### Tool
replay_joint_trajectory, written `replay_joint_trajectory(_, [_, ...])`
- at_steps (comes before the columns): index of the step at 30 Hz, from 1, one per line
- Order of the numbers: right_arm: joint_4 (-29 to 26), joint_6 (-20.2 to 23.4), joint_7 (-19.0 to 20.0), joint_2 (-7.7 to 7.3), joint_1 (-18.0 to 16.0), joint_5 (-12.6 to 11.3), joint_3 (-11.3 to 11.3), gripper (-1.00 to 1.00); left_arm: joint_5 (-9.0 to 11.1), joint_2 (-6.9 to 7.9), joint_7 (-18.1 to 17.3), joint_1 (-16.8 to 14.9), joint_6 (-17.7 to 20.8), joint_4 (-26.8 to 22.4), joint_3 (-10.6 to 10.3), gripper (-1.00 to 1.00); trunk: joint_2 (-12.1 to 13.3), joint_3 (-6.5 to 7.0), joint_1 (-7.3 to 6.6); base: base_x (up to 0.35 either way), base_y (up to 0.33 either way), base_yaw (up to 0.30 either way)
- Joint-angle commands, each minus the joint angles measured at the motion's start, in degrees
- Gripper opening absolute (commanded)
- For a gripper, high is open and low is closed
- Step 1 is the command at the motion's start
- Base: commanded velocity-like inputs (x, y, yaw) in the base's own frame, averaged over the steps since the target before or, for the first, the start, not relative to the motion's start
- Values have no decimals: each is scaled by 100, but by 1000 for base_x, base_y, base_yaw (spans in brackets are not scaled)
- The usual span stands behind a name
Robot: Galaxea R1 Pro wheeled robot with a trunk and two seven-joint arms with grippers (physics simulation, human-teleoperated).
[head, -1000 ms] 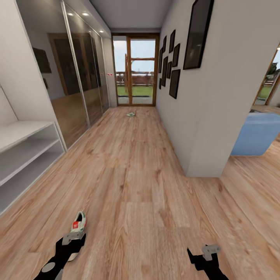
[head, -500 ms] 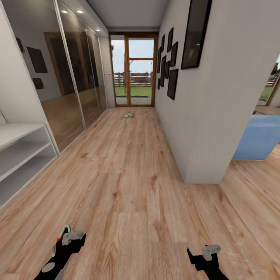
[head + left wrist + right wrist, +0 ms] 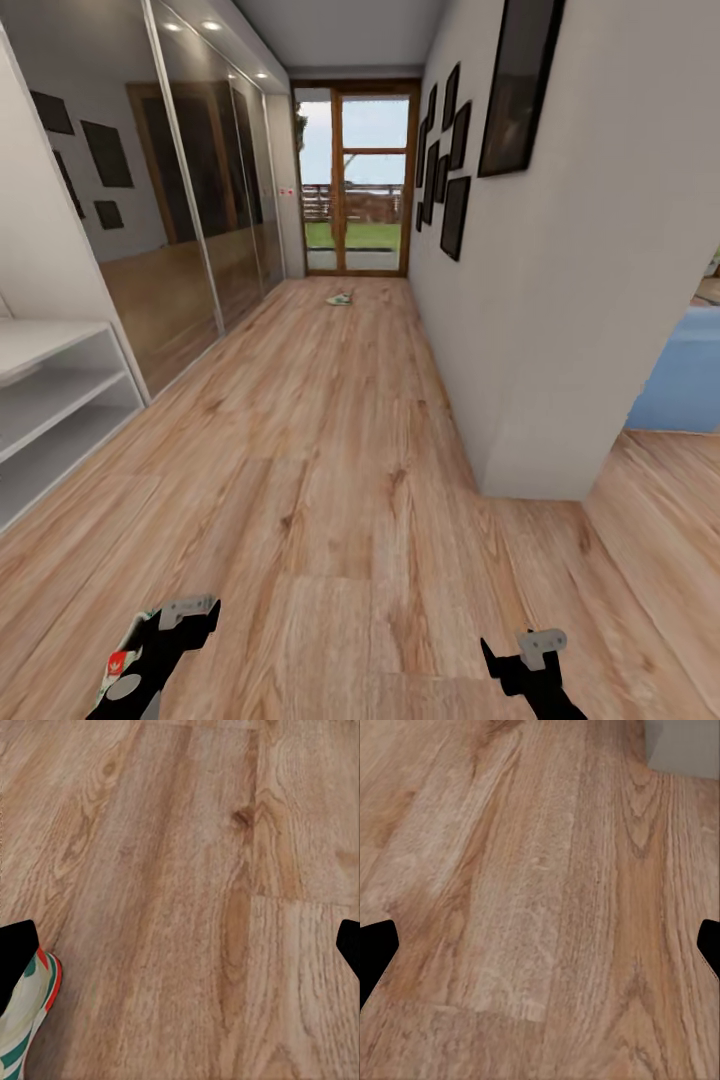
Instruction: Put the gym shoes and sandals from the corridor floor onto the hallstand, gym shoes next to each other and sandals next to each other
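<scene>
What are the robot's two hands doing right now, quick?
Left gripper: open, holding nothing; a gym shoe lies on the floor beside it.
Right gripper: open, empty.

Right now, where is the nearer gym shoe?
The nearer gym shoe lies on the floor at the bottom left of the head view, partly hidden under the left arm just behind the left gripper.

The near gym shoe (image 3: 122, 660) is mostly hidden behind the left arm (image 3: 160, 650) and cut off by the picture's bottom edge; the left wrist view shows just one end of it (image 3: 26, 1020). The far gym shoe (image 3: 340, 298) by the glass door is too small to see clearly. The hallstand (image 3: 50, 400) is cut off at the left edge.
</scene>
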Motion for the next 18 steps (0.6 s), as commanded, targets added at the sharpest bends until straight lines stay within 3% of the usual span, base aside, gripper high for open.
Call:
replay_joint_trajectory(1, [1,-16,5,-3,-2,-23,38,100,2,-5,-48,-5,-14,5,38,100,-2,-5,2,314,-134,230])
replay_joint_trajectory(13, [2,-16,5,-3,0,-23,38,100,9,-1,-48,-5,-14,-4,39,100,-2,-5,2,329,-101,256])
replay_joint_trajectory(18, [2,-16,5,-3,0,-23,37,100,22,0,-48,-4,-14,-6,39,100,-2,-5,2,336,-68,48])
